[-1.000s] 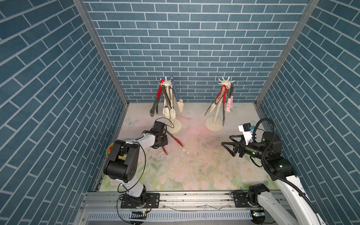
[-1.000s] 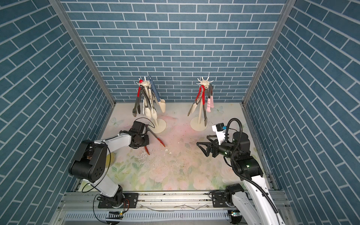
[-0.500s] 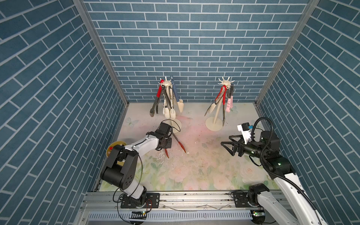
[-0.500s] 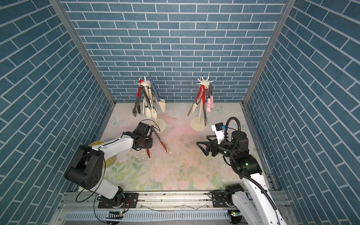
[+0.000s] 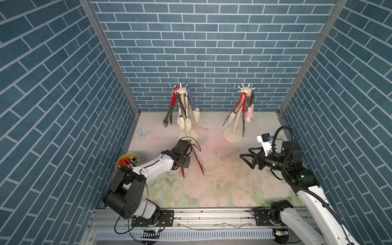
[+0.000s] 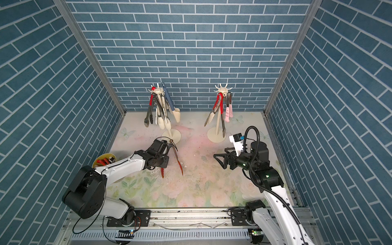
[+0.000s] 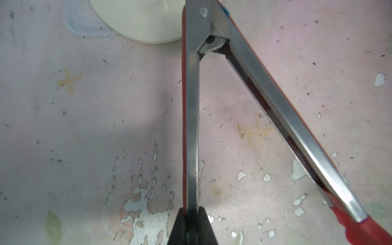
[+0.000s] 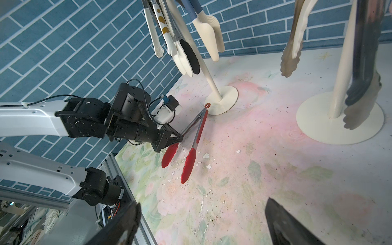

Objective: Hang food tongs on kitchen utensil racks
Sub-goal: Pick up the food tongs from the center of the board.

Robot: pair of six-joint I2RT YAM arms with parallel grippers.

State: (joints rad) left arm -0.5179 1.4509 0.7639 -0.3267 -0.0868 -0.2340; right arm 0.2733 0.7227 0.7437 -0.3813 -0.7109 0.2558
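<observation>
Metal food tongs point(image 5: 196, 159) with red tips are spread in a V, ring end toward the left rack's base. My left gripper point(image 5: 186, 163) is shut on one of their arms, just above its red tip; the left wrist view shows the black fingers point(image 7: 180, 224) pinching the steel arm point(image 7: 191, 127). The red tips point(image 8: 187, 163) hang low over the mat. Both utensil racks stand at the back: the left rack point(image 5: 187, 135) and the right rack point(image 5: 235, 127), each hung with several tongs. My right gripper point(image 5: 246, 153) is open and empty, right of centre, pointing toward the held tongs.
A yellow bowl point(image 5: 127, 158) holding red-handled items sits by the left wall behind my left arm. Blue brick walls close in three sides. The floral mat point(image 5: 212, 186) is speckled with crumbs and worn patches. A metal rail point(image 5: 212, 214) runs along the front edge.
My left arm has carried the red-tipped tongs a little toward the front edge, uncovering more of the yellow bowl. The right arm has barely moved.
</observation>
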